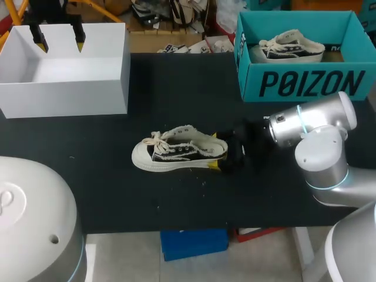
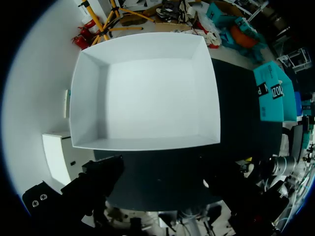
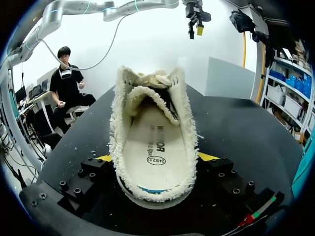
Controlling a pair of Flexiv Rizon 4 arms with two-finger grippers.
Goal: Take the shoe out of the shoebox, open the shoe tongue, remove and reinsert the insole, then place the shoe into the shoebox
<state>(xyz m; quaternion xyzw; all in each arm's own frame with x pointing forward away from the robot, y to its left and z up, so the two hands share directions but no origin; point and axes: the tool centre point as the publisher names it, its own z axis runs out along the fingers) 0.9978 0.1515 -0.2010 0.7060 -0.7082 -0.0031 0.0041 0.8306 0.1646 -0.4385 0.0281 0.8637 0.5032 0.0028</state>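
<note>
The shoe (image 1: 176, 154) is lying upright on its sole in the middle of the black counter (image 1: 194, 100), toe pointing toward my left arm's side, laces loosely tied. The right fingers (image 3: 205, 156) are open around its heel, yellow tips low on either side, with the insole showing inside. The left fingers (image 1: 79, 35) are hanging spread apart over the white box (image 1: 111, 76), holding nothing. A teal shoebox (image 1: 305, 82) is standing at the far right corner, with a second shoe (image 1: 292, 48) lying inside.
</note>
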